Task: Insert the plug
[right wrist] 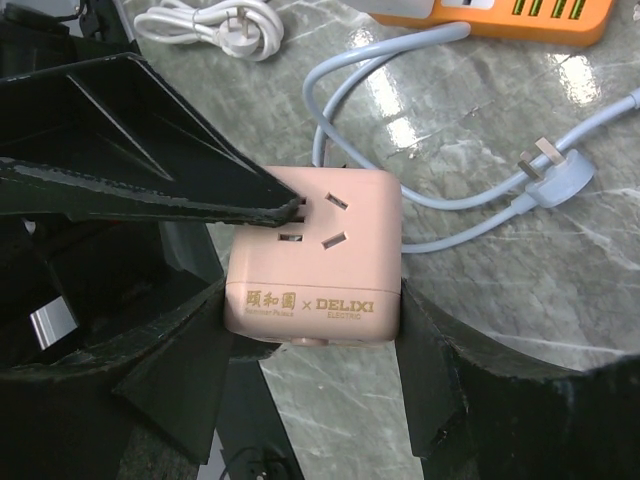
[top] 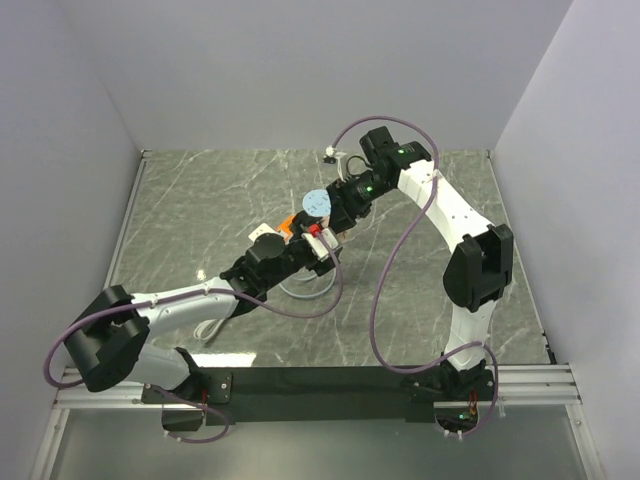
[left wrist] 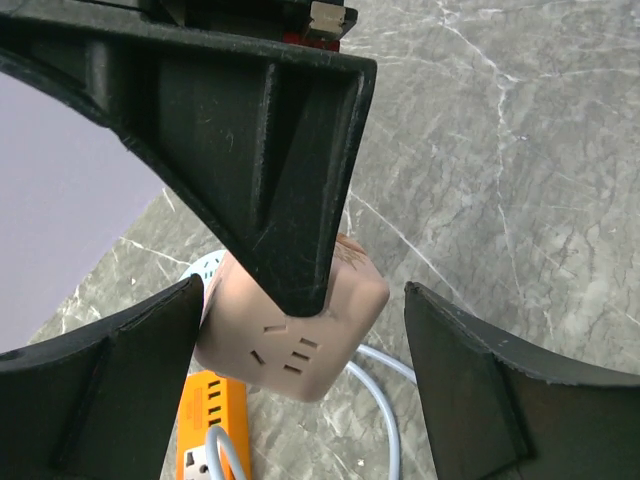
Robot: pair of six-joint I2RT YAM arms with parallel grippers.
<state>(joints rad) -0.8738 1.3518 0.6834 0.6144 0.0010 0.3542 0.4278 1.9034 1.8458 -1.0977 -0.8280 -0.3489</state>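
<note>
The left gripper point(left wrist: 303, 290) reaches in from the near left with its jaws spread wide, holding nothing. One of its fingers point(right wrist: 150, 170) lies tip-first on the slotted face of the cube point(right wrist: 315, 250). The pink cube sits over mid-table point(top: 200, 200). It is pinched by its sides between the fingers of the right gripper point(right wrist: 312, 290), which comes in from the far right. In the right wrist view, the plug point(right wrist: 548, 172) lies flat on the table beside the cube. It is pale blue, on its own cable, apart from the cube and in neither gripper. Past it lies an orange strip point(right wrist: 500, 15), and a white plug point(right wrist: 225, 22) rests on its coiled lead.
</note>
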